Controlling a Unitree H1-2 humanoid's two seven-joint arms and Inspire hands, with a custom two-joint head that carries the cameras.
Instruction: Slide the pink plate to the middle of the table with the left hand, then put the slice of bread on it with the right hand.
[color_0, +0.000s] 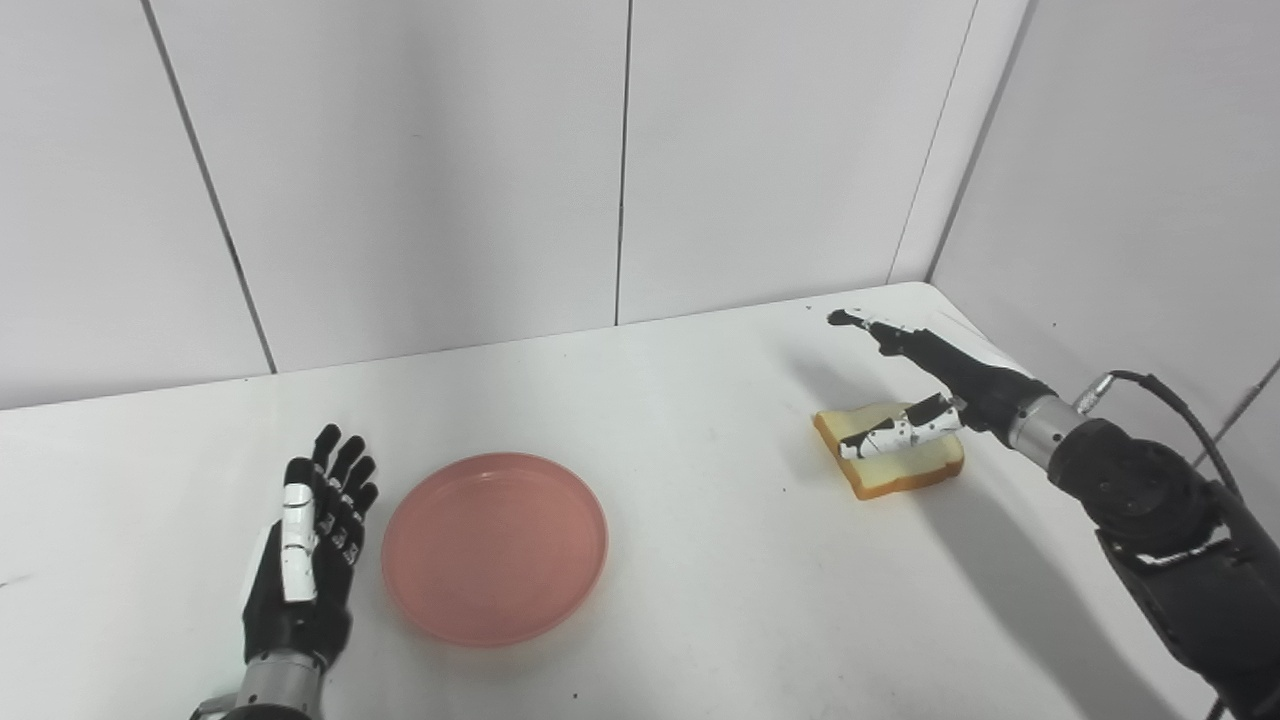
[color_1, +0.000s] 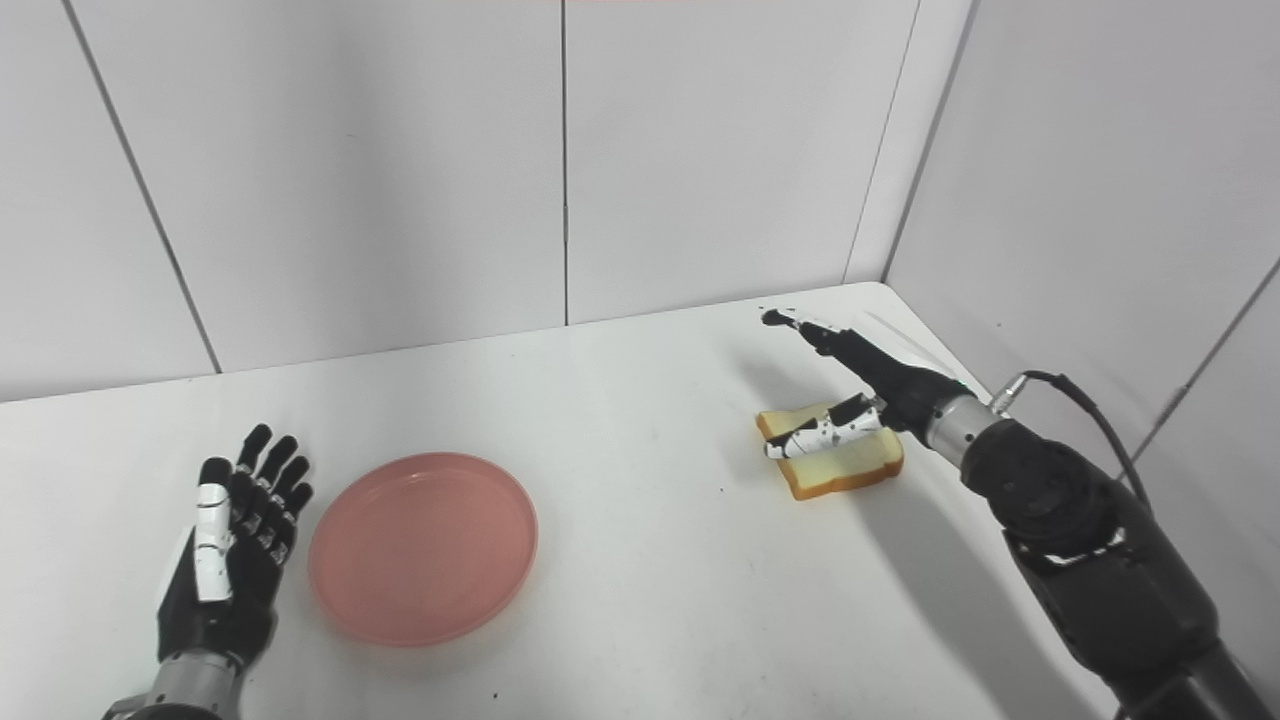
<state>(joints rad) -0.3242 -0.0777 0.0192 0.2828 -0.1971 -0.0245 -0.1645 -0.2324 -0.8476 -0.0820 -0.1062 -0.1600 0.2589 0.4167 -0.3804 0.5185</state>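
Note:
The pink plate (color_0: 494, 546) lies flat on the white table (color_0: 700, 600), left of the middle. My left hand (color_0: 310, 545) is open, fingers straight and together, just left of the plate's rim without touching it. The slice of bread (color_0: 893, 462) lies flat at the right side of the table. My right hand (color_0: 925, 385) is open above the bread, fingers stretched out past its far side and the thumb over its top. It holds nothing.
White wall panels (color_0: 620, 160) close the table at the back and on the right. The table's rounded far right corner (color_0: 925, 295) lies just beyond my right hand. A cable (color_0: 1165, 400) loops off the right forearm.

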